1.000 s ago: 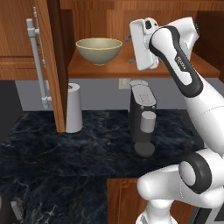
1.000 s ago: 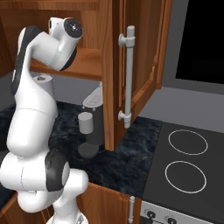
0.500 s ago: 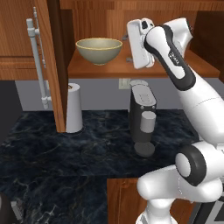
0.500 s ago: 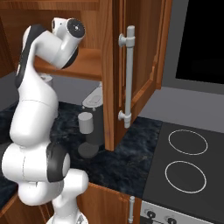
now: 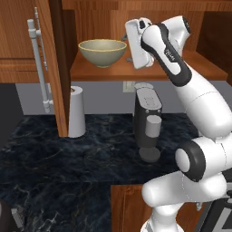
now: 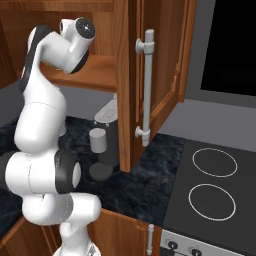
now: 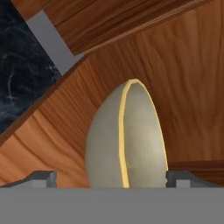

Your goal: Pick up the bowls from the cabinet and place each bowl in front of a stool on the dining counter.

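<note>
An olive-tan bowl point(image 5: 102, 50) with a yellowish rim stands upright on the shelf of the open cabinet point(image 5: 136, 71). My gripper point(image 5: 128, 42) hovers at shelf height just right of the bowl and points at it. In the hand view the bowl point(image 7: 127, 140) appears side-on, close between my open fingertips point(image 7: 42, 177), and nothing is held. The bowl is apart from both fingers. The cabinet door point(image 5: 22, 54) hangs open at left with its grey bar handle point(image 5: 39, 63). The dining counter is out of view.
Below the shelf, a black marbled counter point(image 5: 68, 167) carries a white paper-towel roll point(image 5: 76, 111) and a grey coffee machine point(image 5: 147, 123). The right cabinet door point(image 6: 165, 60) with its handle point(image 6: 146, 87) stands open. A black stovetop point(image 6: 210, 185) lies at right.
The hand has crept left along the shelf toward the bowl. Its jaws have stayed open and the bowl has not moved.
</note>
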### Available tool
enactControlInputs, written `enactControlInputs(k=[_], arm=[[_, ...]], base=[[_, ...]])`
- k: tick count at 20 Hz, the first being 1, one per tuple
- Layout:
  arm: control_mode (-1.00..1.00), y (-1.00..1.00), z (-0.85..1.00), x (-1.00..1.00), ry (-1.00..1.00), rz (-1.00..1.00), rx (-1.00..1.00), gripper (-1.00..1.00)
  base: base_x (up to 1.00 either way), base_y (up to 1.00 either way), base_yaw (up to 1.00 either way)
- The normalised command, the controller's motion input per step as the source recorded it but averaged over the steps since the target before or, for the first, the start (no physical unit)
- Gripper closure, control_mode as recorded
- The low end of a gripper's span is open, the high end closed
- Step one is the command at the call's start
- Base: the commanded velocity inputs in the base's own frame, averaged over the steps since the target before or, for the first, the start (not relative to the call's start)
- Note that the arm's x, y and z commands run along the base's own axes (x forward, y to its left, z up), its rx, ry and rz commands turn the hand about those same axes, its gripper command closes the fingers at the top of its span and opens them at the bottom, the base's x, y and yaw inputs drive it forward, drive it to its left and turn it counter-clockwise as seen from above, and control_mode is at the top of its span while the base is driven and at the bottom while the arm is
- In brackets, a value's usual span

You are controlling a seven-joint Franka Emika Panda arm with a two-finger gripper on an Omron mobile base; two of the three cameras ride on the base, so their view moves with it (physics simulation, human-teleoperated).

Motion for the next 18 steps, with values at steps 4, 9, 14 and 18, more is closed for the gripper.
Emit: enactControlInputs(k=[4, 9, 14, 18], arm=[[-1.00, 0.00, 0.00, 0.15, 0.00, 0.00, -0.03, -1.00], [-1.00, 0.00, 0.00, 0.15, 0.00, 0.00, -0.05, -1.00], [-1.00, 0.00, -0.04, 0.16, 0.00, 0.00, -0.07, -1.00], [-1.00, 0.00, -0.09, 0.13, 0.00, 0.00, -0.08, -1.00]], base=[[0.00, 0.00, 0.00], [0.00, 0.00, 0.00], [0.00, 0.00, 0.00], [0.00, 0.00, 0.00]])
